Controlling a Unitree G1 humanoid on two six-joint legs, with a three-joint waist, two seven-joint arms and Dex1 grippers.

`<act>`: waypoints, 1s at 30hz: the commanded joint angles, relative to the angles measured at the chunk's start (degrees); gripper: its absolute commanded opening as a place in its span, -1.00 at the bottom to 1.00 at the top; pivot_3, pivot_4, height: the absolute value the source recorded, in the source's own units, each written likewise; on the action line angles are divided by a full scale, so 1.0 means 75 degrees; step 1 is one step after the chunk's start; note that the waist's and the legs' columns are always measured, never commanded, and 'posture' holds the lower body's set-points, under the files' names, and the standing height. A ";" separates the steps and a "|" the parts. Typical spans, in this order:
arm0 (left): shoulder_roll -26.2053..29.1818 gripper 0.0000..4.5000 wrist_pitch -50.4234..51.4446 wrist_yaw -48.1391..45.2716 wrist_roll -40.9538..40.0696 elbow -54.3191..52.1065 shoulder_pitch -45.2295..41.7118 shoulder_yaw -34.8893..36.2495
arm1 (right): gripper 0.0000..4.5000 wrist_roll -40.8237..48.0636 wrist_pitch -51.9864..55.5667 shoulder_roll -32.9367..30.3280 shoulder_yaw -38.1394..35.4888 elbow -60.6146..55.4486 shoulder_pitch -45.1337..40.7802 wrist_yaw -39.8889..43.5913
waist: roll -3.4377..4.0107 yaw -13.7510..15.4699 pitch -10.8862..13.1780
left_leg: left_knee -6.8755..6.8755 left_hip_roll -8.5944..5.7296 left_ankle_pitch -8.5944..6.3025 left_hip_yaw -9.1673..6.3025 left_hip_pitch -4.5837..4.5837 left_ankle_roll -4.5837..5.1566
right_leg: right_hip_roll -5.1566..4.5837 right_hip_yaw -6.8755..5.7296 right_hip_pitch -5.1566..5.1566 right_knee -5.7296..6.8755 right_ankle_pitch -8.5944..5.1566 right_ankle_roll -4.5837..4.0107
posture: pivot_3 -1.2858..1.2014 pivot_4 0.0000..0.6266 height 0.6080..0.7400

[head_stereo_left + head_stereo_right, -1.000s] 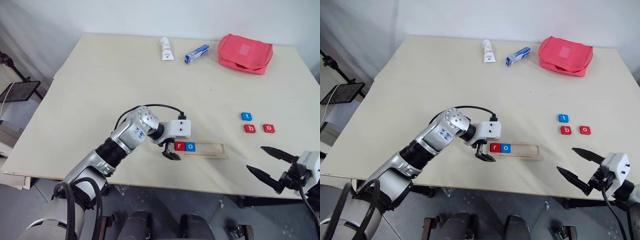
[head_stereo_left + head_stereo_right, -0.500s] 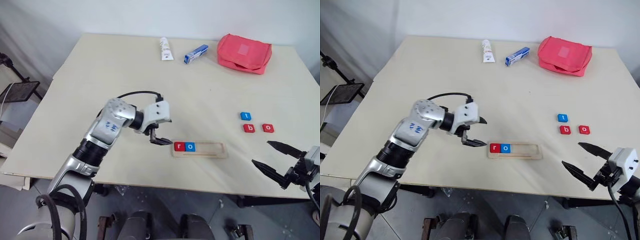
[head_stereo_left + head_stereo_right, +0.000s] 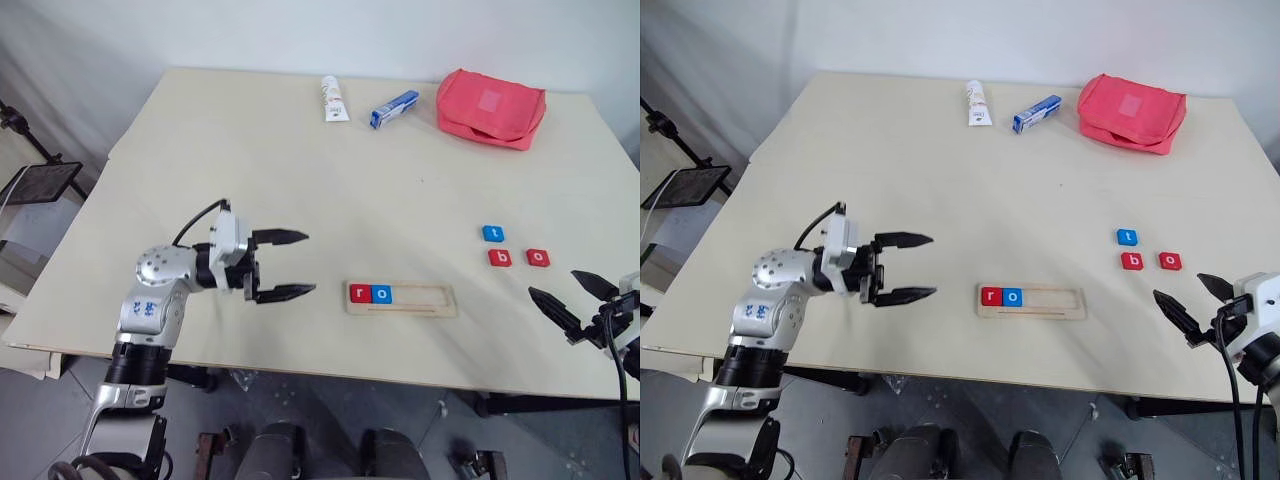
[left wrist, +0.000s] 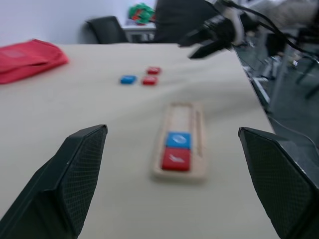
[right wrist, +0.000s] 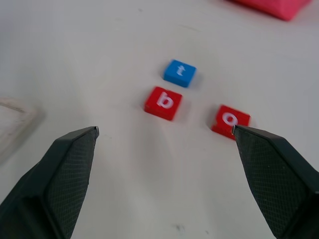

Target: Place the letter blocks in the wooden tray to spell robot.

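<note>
Silver arm (image 3: 150,300), black cable, textured black fingers (image 3: 280,237)

A pale counter (image 3: 250,150) is seen across the frame. On it, at lower centre, a wooden tray (image 3: 401,298) is laid; at right, a blue t block (image 3: 492,233), a red b block (image 3: 499,257) and a red o block (image 3: 538,257). Along the top, a white tube (image 3: 332,97), a blue-and-white box (image 3: 393,108) and a red pouch (image 3: 490,106) are placed.

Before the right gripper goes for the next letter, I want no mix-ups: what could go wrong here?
The red square b block lies close to the blue t block and red o block; the wide-open right gripper could nudge a neighbour. The pale wooden tray lies loose, so a push may slide it.
</note>
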 commanded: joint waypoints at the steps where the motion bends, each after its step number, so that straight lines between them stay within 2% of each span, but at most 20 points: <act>1: -0.0038 0.98 -0.0983 -0.0420 0.0057 0.0617 0.0088 -0.0077 | 1.00 -0.0065 0.0627 -0.0354 -0.0207 -0.0135 -0.0148 -0.0382 | 0.0001 0.0000 0.0000 | 0.0002 0.0001 0.0000 0.0002 0.0002 0.0000 | 0.0001 0.0000 0.0001 0.0002 0.0000 0.0000 | 0.03 -0.52 1.00; 7: -0.0281 0.98 -0.2270 -0.0627 0.0225 0.1726 -0.0129 -0.0185 | 1.00 0.0061 0.1193 -0.0481 -0.0415 -0.0416 0.0013 -0.0407 | 0.0001 0.0021 0.0000 | 0.0004 -0.0001 -0.0002 0.0006 0.0004 0.0004 | -0.0002 0.0002 0.0003 0.0005 0.0000 0.0000 | 0.03 -0.52 1.00; 10: -0.0356 0.98 -0.2438 -0.0728 0.0163 0.2058 -0.0341 -0.0202 | 1.00 0.0111 0.1424 -0.0523 -0.0536 -0.0552 0.0090 -0.0378 | 0.0001 0.0015 0.0000 | 0.0004 -0.0001 -0.0002 0.0007 0.0003 0.0004 | -0.0002 -0.0002 0.0001 0.0005 0.0000 0.0000 | 0.03 -0.52 1.00; 18: -0.0495 0.98 -0.2406 -0.0805 -0.0025 0.1937 -0.0317 -0.0239 | 1.00 0.0133 0.1620 -0.0578 -0.0837 -0.0742 0.0271 -0.0272 | 0.0001 0.0003 0.0000 | 0.0002 0.0001 -0.0002 0.0009 0.0004 0.0004 | -0.0002 -0.0002 0.0001 0.0005 0.0000 0.0000 | 0.03 -0.52 1.00; 30: -0.0432 0.98 -0.2113 -0.0701 -0.0062 0.1378 -0.0038 -0.0302 | 1.00 0.0107 0.2030 -0.0778 -0.0238 -0.0724 -0.0459 -0.0060 | 0.0001 -0.0004 0.0000 | 0.0002 0.0002 -0.0002 0.0009 0.0006 0.0004 | -0.0002 0.0000 0.0002 0.0005 0.0000 0.0000 | 0.03 -0.52 1.00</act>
